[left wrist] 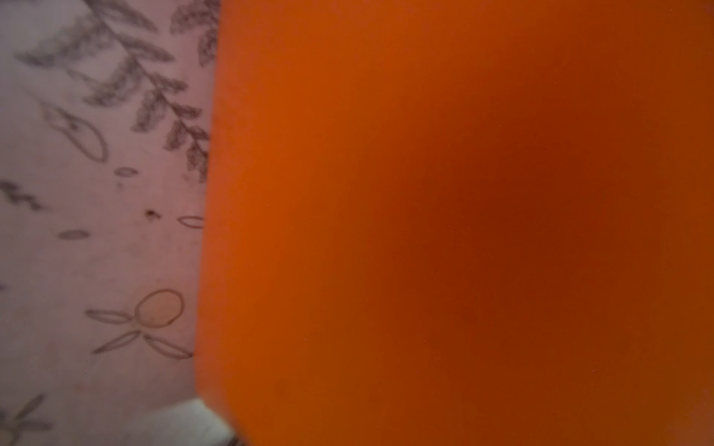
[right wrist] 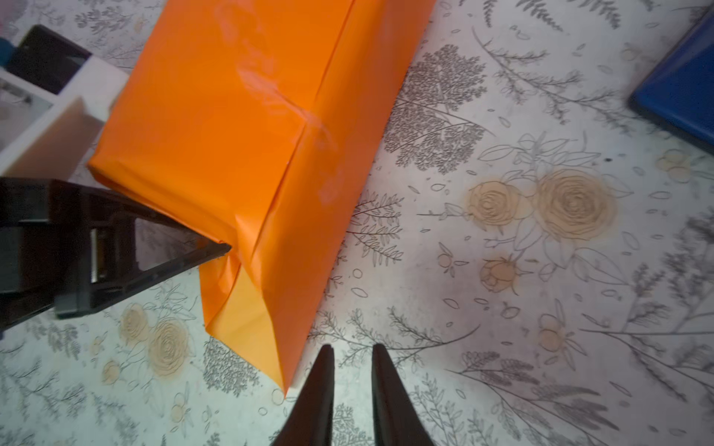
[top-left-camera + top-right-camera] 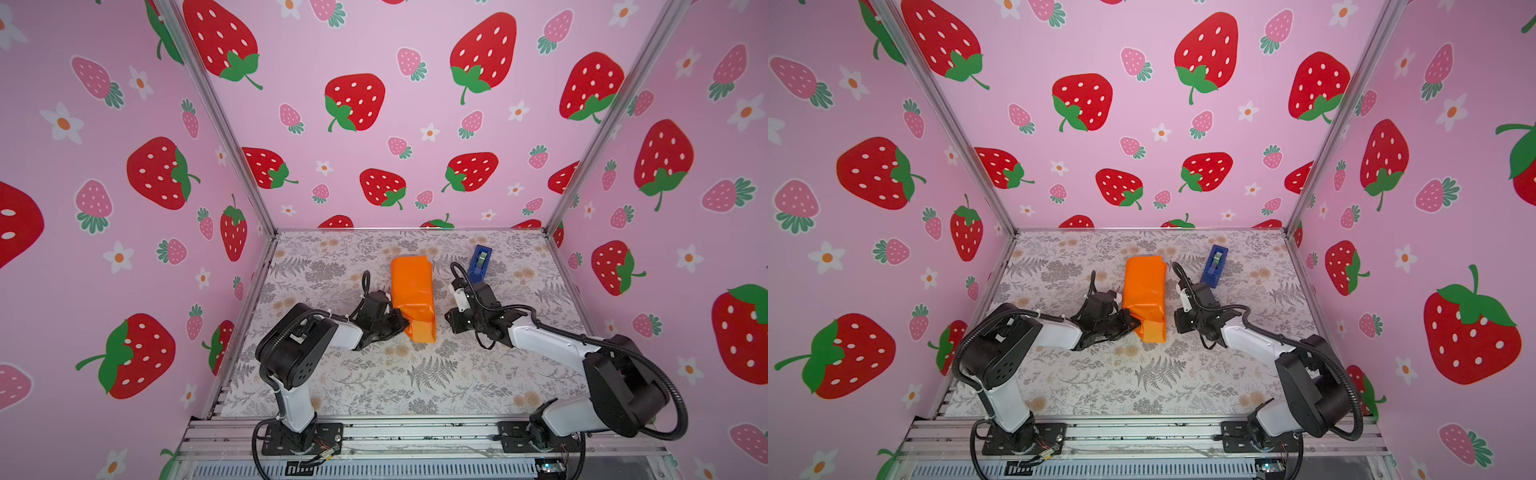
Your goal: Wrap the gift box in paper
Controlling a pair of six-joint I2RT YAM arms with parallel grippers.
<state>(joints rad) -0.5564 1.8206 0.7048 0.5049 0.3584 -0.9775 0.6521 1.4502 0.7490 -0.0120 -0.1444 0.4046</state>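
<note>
Paper (image 2: 239,127) lies folded lengthwise, left tool (image 2: 226,247) pressing in its near left corner.

Pink walls (image 3: 374,50) printed with red strawberries and white flowers enclose the desk (image 3: 415,386) on three sides, joined by aluminium corner posts (image 3: 216,112). A grey-and-tan floral covering (image 3: 1100,374) lies over it; a slotted metal rail (image 3: 415,432) runs along its front edge.

You are looking at the paper (image 3: 413,291) lying mid-worktop (image 3: 374,386), running front to back. The tape dispenser (image 3: 480,262) is standing behind and right of it, apart. The left pincer (image 3: 406,327) is meeting its near left corner, and the right pincer (image 3: 451,322) is waiting just right of its near end.
</note>
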